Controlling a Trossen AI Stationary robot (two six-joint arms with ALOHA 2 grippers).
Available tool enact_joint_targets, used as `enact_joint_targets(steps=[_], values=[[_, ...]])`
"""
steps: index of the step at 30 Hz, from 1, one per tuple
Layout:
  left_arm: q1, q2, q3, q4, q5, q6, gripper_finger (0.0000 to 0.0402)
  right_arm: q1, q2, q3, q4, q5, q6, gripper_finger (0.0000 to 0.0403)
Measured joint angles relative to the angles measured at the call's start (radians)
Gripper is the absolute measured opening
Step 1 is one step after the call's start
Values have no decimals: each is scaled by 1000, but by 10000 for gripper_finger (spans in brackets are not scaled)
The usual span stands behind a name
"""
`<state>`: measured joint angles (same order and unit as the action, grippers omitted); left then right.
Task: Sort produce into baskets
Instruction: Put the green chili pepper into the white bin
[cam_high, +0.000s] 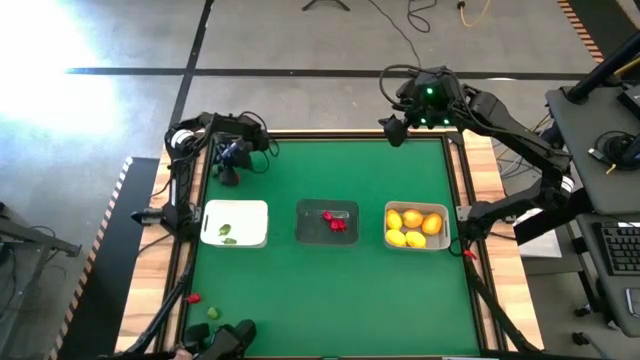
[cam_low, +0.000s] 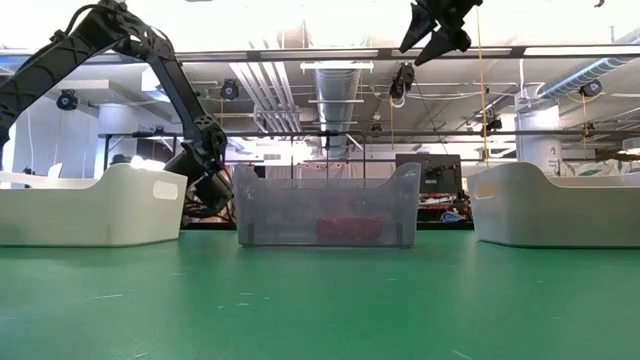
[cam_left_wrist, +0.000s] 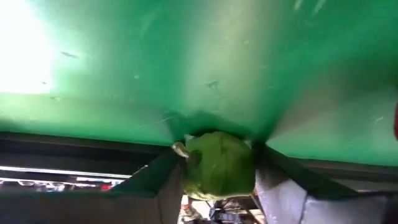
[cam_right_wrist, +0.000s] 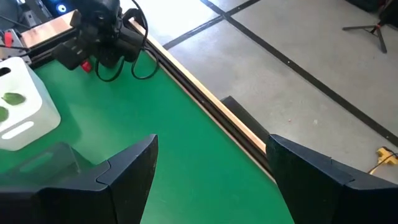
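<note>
Three baskets stand in a row across the middle of the green table (cam_high: 330, 290). The dark see-through basket (cam_high: 327, 223) is the middle one and holds small red pieces (cam_high: 335, 221). On one side of it sits the white basket (cam_high: 236, 223) with two green pieces (cam_high: 227, 234) inside. On the other side sits the pale basket (cam_high: 417, 227), filled with yellow and orange lemons (cam_high: 413, 225).

The left gripper (cam_high: 229, 170) hangs low near the far edge of the table, beyond the white basket and away from the dark one. Its wrist view shows the fingers (cam_left_wrist: 155, 180) clenched on a round green piece (cam_left_wrist: 219, 165), held just above the green mat.

The right gripper (cam_high: 394, 131) is raised over the far edge of the table, beyond the pale basket. Its fingers (cam_right_wrist: 124, 168) are spread wide with nothing between them.

A loose red piece (cam_high: 195, 298) and a loose green piece (cam_high: 214, 313) lie on the mat near the table's front corner, on the white basket's side.
</note>
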<state>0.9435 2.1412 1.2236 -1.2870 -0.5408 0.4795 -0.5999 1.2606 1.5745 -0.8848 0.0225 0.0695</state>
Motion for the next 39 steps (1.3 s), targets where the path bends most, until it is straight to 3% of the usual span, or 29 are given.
enact_joint_targets(steps=[6, 11, 13, 18, 20, 27, 30, 36, 39], values=[[-1, -52, 29, 15, 43, -101, 95, 0, 0, 0, 6, 1, -27, 293], [-6, -157, 76, -51, 176, -221, 79, 0, 7, 0, 36, 3, -43, 293], [-17, -224, 92, -68, 255, -279, 78, 0, 15, 0, 58, 2, -44, 293], [-92, -437, 95, -52, 565, -465, 76, 0, 39, 0, 70, -5, -43, 293], [-156, -532, 80, -39, 627, -492, 76, 0, 49, 0, 69, -14, -44, 293], [-486, -778, -3, -30, 639, -448, 76, 0, 92, 0, 70, -76, -82, 293], [-614, -841, -79, -11, 639, -554, 76, 0, 111, 0, 82, -82, -113, 293], [-724, -902, -298, 88, 667, -821, 75, 0, 150, 0, 83, -104, -180, 293], [-753, -904, -373, 139, 697, -885, 75, 0, 171, 0, 82, -109, -186, 293]])
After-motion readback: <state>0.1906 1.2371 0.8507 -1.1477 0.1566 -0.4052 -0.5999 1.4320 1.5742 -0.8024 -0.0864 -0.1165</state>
